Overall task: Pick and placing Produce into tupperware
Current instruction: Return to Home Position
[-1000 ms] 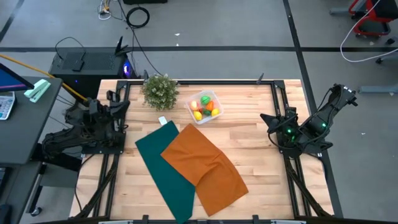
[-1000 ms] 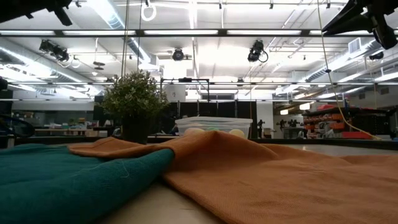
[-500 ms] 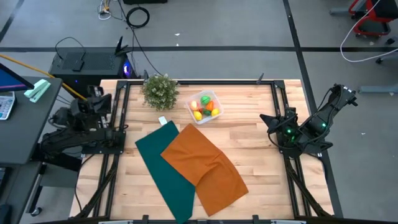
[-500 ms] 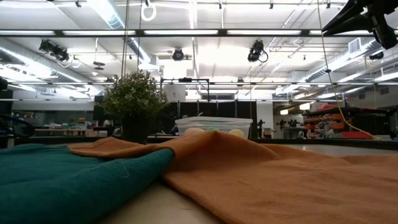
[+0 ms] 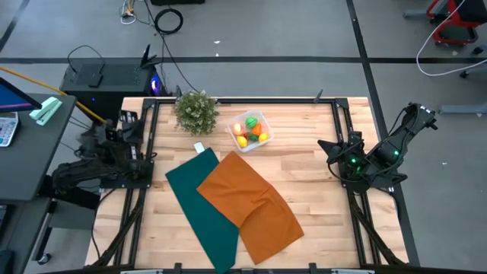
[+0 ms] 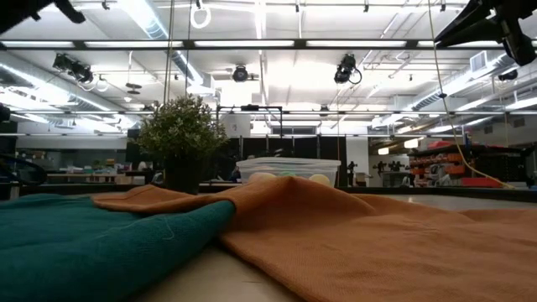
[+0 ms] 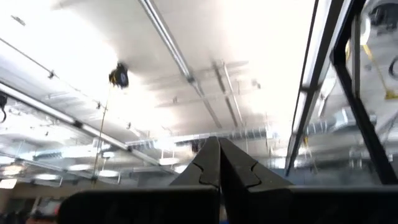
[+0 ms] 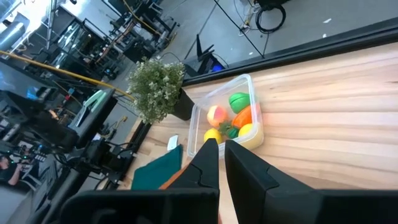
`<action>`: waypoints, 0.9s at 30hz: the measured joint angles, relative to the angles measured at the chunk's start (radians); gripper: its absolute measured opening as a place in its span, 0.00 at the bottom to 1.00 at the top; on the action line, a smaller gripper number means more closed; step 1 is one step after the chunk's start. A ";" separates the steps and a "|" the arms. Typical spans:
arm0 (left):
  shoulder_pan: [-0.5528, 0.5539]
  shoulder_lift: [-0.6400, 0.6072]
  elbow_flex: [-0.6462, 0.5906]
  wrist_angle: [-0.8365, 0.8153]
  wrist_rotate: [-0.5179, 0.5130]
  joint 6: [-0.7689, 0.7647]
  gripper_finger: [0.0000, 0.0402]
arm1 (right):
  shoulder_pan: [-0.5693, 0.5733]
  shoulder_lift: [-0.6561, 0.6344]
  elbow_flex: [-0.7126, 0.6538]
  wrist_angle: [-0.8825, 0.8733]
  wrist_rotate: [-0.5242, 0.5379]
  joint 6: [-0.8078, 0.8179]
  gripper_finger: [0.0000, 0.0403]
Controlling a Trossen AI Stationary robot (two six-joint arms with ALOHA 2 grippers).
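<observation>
The tupperware (image 5: 261, 114), a clear box, stands on the far middle of the table, also seen in the low view (image 6: 289, 164) and the right wrist view (image 8: 249, 79). The produce (image 5: 250, 131) lies inside it: green (image 8: 239, 101), peach (image 8: 216, 115), orange (image 8: 244, 117) and yellow (image 8: 247, 130) pieces. My left gripper (image 5: 131, 124) sits folded back at the table's left edge, shut and pointing up at the ceiling (image 7: 219, 163). My right gripper (image 5: 323, 143) rests at the right edge, shut, pointing toward the tupperware (image 8: 221, 152). Neither touches anything.
A bushy potted plant (image 5: 196, 112) stands just left of the tupperware. A teal cloth (image 5: 199, 205) and an orange cloth (image 5: 251, 202) overlapping it lie rumpled across the table's middle and near side. Bare wood (image 5: 312, 133) shows between the tupperware and the right arm.
My left arm has drawn back toward the table's left edge, then come slightly back. My right arm, the tupperware and the cloths have kept still.
</observation>
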 joint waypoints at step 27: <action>-0.074 0.003 -0.134 -0.462 0.103 -0.326 0.00 | 0.000 0.026 0.000 0.034 -0.025 0.006 0.00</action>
